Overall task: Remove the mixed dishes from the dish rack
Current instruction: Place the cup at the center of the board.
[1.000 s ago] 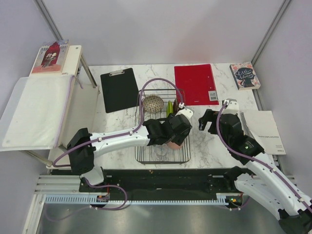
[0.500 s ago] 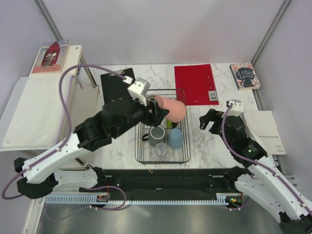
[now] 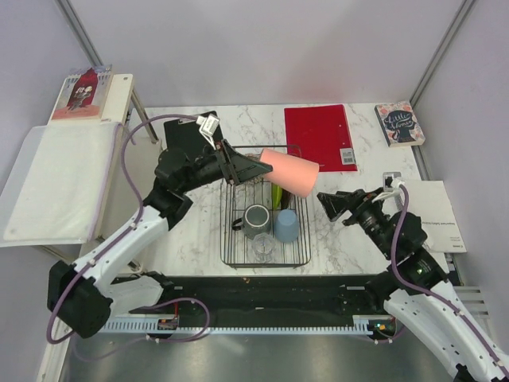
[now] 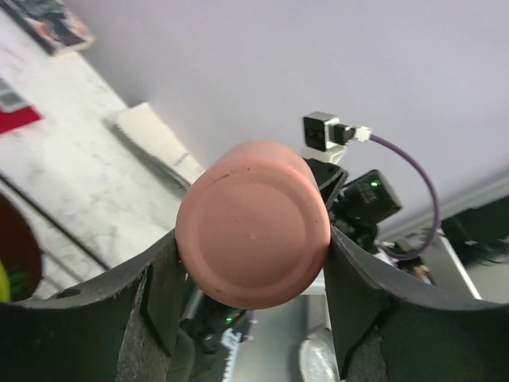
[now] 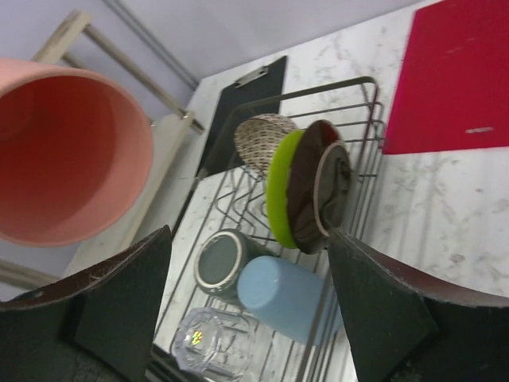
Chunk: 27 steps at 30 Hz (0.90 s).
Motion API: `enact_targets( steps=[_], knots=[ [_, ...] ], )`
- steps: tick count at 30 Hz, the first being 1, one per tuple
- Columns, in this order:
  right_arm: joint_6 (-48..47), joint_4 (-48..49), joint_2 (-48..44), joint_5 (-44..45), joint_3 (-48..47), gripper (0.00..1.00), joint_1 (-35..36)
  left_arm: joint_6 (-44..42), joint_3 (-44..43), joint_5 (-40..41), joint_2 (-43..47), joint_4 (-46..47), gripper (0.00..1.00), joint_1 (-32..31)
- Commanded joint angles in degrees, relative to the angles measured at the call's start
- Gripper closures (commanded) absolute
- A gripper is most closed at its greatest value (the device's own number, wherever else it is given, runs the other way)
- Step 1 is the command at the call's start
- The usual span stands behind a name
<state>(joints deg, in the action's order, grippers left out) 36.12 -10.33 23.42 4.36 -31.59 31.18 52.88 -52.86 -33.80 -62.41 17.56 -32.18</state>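
Note:
My left gripper (image 3: 261, 167) is shut on the pink cup (image 3: 291, 172) and holds it on its side in the air above the far part of the dish rack (image 3: 238, 259). In the left wrist view the cup's round base (image 4: 253, 235) sits between my fingers (image 4: 159, 306). My right gripper (image 3: 332, 205) is open and empty, just right of the rack, facing the cup's mouth (image 5: 67, 151). In the rack stand a grey mug (image 5: 221, 261), an upturned light blue cup (image 5: 282, 294), a clear glass (image 5: 208, 342), a lime-green plate (image 5: 280, 199), a dark red plate (image 5: 318, 187) and a beige bowl (image 5: 262, 142).
A black clipboard (image 3: 191, 151) lies left of the rack and a red folder (image 3: 320, 137) behind it on the right. A book (image 3: 400, 123) and a paper booklet (image 3: 433, 211) lie at the right edge. A side shelf with a white cloth (image 3: 56, 183) stands at the left.
My left arm has lifted the pink cup out of the rack, uncovering the blue cup, and turned it onto its side. My right gripper has turned to face it.

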Motion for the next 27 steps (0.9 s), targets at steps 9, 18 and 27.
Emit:
enact_targets(
  steps=[9,18,27],
  knots=[
    [3.1,16.1,-3.6,-9.5,0.3,0.17,0.1,26.8,3.8,-14.8,-11.3,44.6,0.98,1.2],
    [4.8,25.7,4.7,-12.1,-0.2,0.2,0.1,26.3,4.9,-15.2,-11.2,43.8,0.98,1.2],
    [6.1,33.0,12.2,-14.6,-1.2,0.4,0.1,25.3,6.1,-15.8,-11.8,41.7,0.98,1.2]
  ],
)
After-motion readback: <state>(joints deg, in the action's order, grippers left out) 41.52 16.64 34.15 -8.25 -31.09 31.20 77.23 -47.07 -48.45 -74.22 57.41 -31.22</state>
